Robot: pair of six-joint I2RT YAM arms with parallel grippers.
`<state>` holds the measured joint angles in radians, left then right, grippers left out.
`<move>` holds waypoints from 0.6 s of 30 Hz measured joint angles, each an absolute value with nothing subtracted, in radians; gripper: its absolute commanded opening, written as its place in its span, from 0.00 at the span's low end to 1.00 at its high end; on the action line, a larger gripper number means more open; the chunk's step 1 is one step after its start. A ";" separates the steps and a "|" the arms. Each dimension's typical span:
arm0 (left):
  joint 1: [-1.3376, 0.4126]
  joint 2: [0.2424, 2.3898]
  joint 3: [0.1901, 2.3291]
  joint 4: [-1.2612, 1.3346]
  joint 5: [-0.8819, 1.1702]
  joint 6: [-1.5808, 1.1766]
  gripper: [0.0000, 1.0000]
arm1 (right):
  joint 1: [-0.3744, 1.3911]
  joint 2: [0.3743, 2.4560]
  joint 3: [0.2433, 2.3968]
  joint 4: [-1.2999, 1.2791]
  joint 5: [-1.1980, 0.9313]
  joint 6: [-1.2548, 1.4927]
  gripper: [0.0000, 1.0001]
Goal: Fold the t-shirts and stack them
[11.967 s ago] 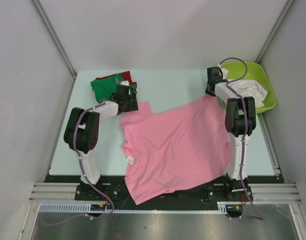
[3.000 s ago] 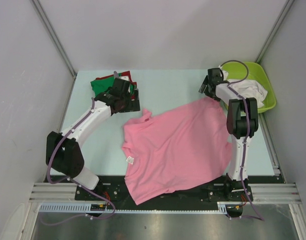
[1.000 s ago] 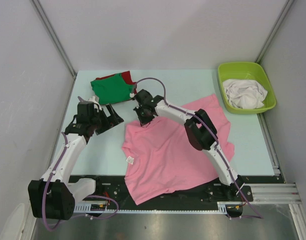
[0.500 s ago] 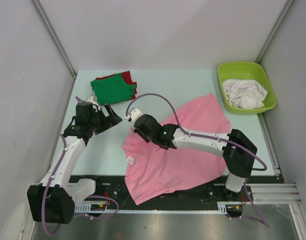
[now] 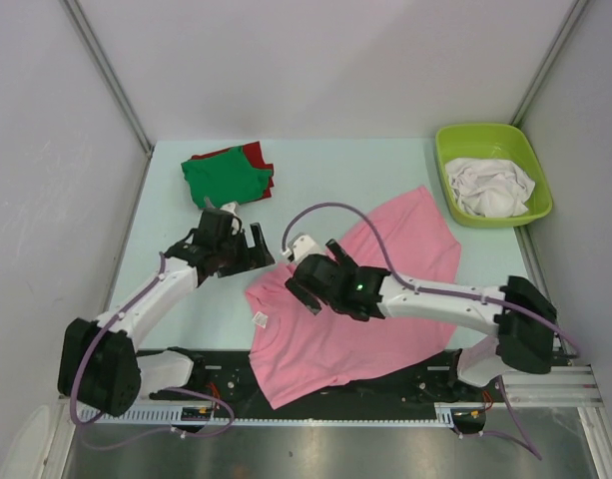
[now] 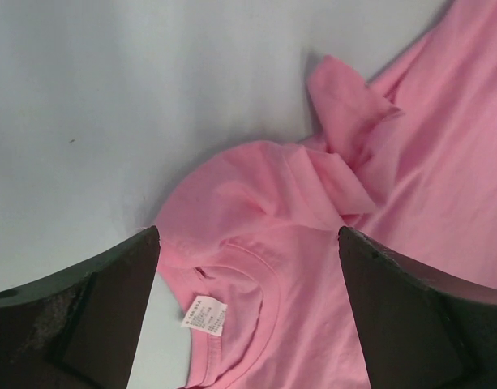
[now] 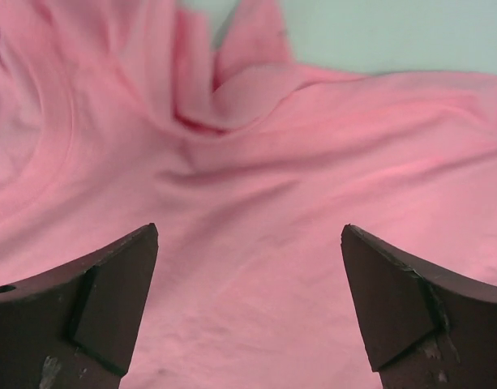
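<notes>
A large pink t-shirt (image 5: 375,289) lies spread on the table, a sleeve hanging over the near edge; its collar with a small white label (image 6: 203,315) shows in the left wrist view. My left gripper (image 5: 248,249) hovers open just left of the shirt's collar and crumpled sleeve (image 6: 345,154), holding nothing. My right gripper (image 5: 307,284) is open over the shirt's upper left part, with pink cloth (image 7: 256,267) below its fingers and nothing between them. A folded green t-shirt (image 5: 226,178) lies on a red t-shirt (image 5: 256,155) at the far left. White t-shirts (image 5: 490,188) sit in the tub.
A lime-green plastic tub (image 5: 450,145) stands at the far right corner. Grey walls enclose the table on three sides. Bare pale table (image 5: 325,170) shows between the folded stack and the tub. The arm bases stand at the near edge.
My right gripper let go of the pink shirt's sleeve, opened and drew back toward the near side. My left gripper moved right, up to the shirt's collar. The sleeve now lies crumpled.
</notes>
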<state>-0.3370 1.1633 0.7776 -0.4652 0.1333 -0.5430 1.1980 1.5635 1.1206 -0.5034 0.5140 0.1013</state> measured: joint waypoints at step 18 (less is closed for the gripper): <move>-0.388 1.731 1.161 -0.421 0.130 -0.432 0.69 | 1.060 1.389 1.019 -0.412 0.620 0.299 1.00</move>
<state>-0.3878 1.7313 1.1606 -0.4206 0.1299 -0.4316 1.0603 1.3888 1.0195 -0.4118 0.6201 0.2993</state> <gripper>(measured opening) 0.729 0.995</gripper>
